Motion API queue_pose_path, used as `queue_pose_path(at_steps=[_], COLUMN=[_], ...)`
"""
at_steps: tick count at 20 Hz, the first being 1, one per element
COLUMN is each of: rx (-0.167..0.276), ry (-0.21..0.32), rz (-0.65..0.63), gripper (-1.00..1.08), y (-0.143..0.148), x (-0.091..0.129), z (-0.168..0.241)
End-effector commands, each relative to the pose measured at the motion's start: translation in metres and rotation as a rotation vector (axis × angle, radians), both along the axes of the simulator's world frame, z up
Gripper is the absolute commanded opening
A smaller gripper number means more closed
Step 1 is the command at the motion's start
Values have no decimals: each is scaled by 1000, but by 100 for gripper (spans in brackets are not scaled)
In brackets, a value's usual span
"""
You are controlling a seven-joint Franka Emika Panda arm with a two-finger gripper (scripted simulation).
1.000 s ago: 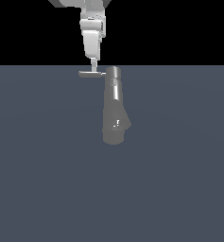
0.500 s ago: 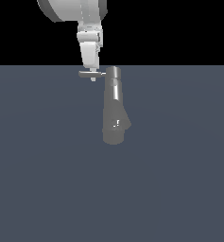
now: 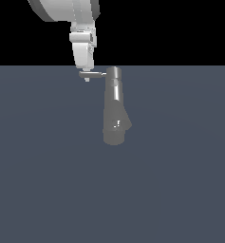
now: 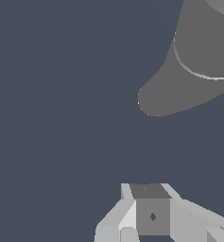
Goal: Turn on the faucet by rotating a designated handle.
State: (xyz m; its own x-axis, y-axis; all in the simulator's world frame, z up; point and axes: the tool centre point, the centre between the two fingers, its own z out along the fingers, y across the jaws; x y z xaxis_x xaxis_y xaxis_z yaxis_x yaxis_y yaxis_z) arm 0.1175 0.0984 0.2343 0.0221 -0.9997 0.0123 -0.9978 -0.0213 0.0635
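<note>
The faucet (image 3: 115, 109) is a grey upright column with a flared base and a short spout stub (image 3: 126, 122). Its thin handle (image 3: 97, 74) juts from the cap toward the exterior view's left. My gripper (image 3: 87, 77) comes down from above onto the handle's outer end, fingers together, touching the rod there. One fingertip shows just below the rod. In the wrist view the faucet (image 4: 198, 56) fills one corner with its spout stub (image 4: 153, 99) pointing out, and my gripper (image 4: 152, 212) sits at the frame edge. The handle itself is not clear in that view.
A flat dark blue-grey floor (image 3: 47, 180) spreads around the faucet. The white arm (image 3: 71, 12) hangs above the handle's end.
The arm and gripper have shifted toward the exterior view's left along the handle's end. The handle and column look almost unchanged.
</note>
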Motion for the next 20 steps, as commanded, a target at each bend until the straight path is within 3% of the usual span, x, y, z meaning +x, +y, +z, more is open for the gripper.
queue_pose_path(at_steps=[1, 20], rx=[2, 2], ry=[-2, -2], rz=[-1, 0], gripper=[-100, -100], y=[2, 2], x=[0, -34], z=[1, 18])
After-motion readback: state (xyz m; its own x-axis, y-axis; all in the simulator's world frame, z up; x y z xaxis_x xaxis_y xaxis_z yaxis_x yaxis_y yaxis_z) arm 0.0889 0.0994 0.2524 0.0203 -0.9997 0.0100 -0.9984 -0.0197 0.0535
